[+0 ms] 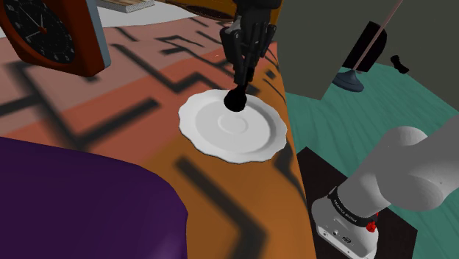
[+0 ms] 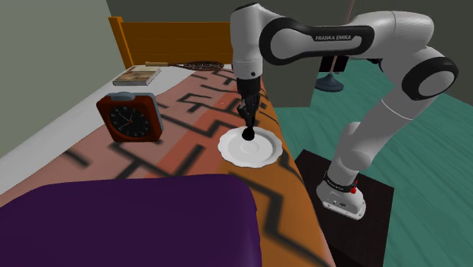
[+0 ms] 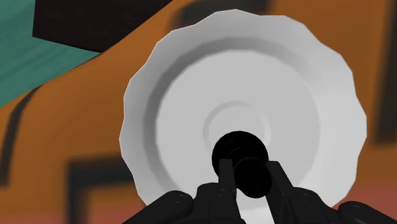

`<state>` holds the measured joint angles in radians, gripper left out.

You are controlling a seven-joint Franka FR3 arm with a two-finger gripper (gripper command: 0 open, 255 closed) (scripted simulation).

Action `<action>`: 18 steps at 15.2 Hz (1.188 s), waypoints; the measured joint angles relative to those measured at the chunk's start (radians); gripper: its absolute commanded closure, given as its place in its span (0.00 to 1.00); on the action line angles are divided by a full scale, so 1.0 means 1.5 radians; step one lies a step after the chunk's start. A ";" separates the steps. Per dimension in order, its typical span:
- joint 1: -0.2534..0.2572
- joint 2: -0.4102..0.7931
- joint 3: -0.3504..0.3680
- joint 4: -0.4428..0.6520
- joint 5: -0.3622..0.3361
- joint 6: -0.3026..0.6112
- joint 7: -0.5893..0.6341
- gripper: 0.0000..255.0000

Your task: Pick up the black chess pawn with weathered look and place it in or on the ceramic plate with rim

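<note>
**Shoulder view:** the black fingers point down and clasp the dull black chess pawn over the white scalloped-rim plate. The plate lies on the orange, black-patterned bed.

**Second exterior view:** pawn and plate are near the bed's edge. A red-brown square clock stands well apart.

**Wrist view:** the pawn hangs over the plate's centre ring. Whether it touches the plate cannot be told.

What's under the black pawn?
The white plate lies under the pawn that the gripper holds. The pawn covers part of the plate's middle, so whether they touch cannot be seen.
</note>
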<state>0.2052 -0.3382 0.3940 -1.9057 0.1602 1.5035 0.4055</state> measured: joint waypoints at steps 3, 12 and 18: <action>0.001 -0.004 0.002 -0.028 0.002 0.024 -0.002 1.00; 0.002 -0.009 0.002 -0.058 0.004 0.050 -0.005 1.00; 0.002 -0.010 0.002 -0.059 0.004 0.050 -0.005 0.00</action>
<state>0.2087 -0.3524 0.3975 -1.9935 0.1666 1.5781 0.3980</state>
